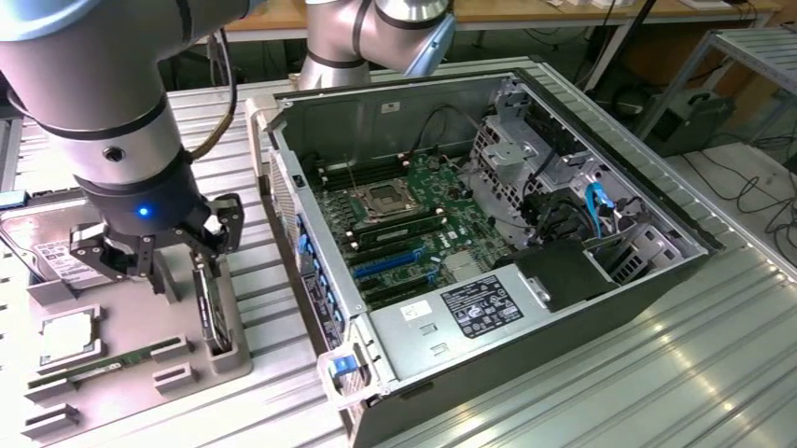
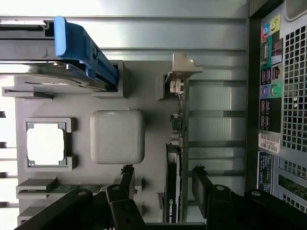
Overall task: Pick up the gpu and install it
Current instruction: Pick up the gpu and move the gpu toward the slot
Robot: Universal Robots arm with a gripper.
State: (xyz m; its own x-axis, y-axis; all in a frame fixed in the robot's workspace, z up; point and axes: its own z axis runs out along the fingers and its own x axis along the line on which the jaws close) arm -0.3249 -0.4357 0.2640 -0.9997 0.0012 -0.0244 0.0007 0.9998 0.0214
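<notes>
**One open gripper astride the gpu, nothing gripped**

Nearest to me is the grey tray (image 1: 125, 397) of spare parts. The gpu (image 1: 212, 313) stands in it on its long edge, in a slot on the side toward the computer case. Its silver bracket (image 2: 181, 72) is at the end away from the fingers.

The danger, as I judge it, is in the closing. The card is thin and tall, and in the wrist view it stands nearer to one finger than to the other. If the jaws close like this, one finger (image 2: 201, 179) would probably arrive first and push the card sideways, so it may tilt or jam in its slot. A grip too low or off-centre could also let the card swing when it is lifted.

The gripper (image 1: 160, 261) hangs directly over the card with its jaws as wide as they go, one finger on each side. I see a gap between each finger and the card, so it holds nothing and touches nothing.

In the same tray lie a hard drive (image 1: 50, 261), a processor (image 1: 69, 338) and a memory stick (image 1: 106, 366), all apart from the gripper.

Farther away lies the computer case (image 1: 373, 117), open on its side. Inside it are the motherboard (image 1: 412, 210) and the blue slots (image 1: 380, 266), which carry no card.
</notes>
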